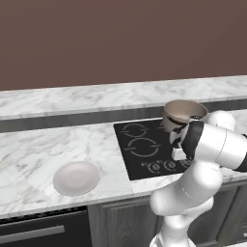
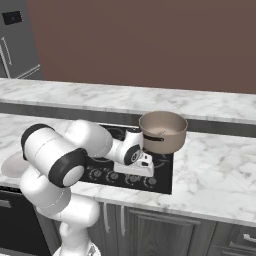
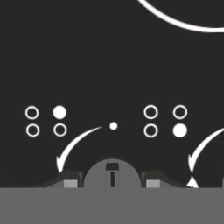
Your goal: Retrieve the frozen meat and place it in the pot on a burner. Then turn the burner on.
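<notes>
Frozen meat (image 1: 195, 117): small greyish lump, apparently lying inside pot (image 2: 162, 131); too small to confirm in detail. Pot upright at the 1 o'clock corner of black cooktop (image 1: 126, 161), seated over the burner there. White dish (image 1: 76, 178) on the counter at 9 o'clock of cooktop, well apart; disregard.

Step in hand, as judged: turning the burner on.

Gripper (image 3: 112, 183) down at the 6 o'clock edge of cooktop, jaws closed onto a round control dial (image 3: 112, 169), one fingertip on either side.

Procedure:
- Confirm dial selection before turning. Four-ring marking (image 3: 46, 121) at 10 o'clock of dial has its upper right ring filled; check against pot position.
- Rotate wrist about the dial's own axis, following the curved white arrow (image 3: 74, 146) at 9 o'clock.
- Hold grip firm and centred; avoid sideways pull, which risks slipping off.
- Avoid contact with neighbouring dials (image 1: 162, 166).
- Release only after rotation, then lift straight away, clear of pot wall.
</notes>
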Robot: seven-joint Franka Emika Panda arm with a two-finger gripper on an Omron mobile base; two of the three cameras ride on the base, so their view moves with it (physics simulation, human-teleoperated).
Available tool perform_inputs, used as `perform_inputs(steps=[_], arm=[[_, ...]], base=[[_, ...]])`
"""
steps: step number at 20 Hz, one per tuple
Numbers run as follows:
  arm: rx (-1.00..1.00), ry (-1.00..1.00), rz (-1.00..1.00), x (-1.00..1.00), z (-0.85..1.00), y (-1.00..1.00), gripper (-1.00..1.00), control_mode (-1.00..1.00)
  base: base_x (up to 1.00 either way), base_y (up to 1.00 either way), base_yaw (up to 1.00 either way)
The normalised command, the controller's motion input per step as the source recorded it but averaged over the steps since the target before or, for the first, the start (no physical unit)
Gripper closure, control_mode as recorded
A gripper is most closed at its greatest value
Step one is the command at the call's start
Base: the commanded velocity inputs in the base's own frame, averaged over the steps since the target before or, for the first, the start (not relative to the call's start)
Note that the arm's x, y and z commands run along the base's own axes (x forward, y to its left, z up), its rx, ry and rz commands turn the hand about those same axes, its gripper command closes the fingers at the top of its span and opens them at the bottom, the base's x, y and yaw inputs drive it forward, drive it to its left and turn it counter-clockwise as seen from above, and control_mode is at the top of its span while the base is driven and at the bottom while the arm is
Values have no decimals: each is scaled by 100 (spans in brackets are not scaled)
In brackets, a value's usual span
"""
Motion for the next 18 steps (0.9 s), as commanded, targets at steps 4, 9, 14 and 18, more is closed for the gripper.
perform_inputs(steps=[4, 9, 14, 18], arm=[[0, 0, 8, 0, -25, 0, 100, -100], [0, 0, 17, 0, -23, 0, 100, -100], [0, 0, 23, 0, -16, 0, 100, -100], [0, 0, 35, -4, -16, 0, 100, -100]], base=[[0, 0, 0], [0, 0, 0], [0, 0, 0], [0, 0, 0]])
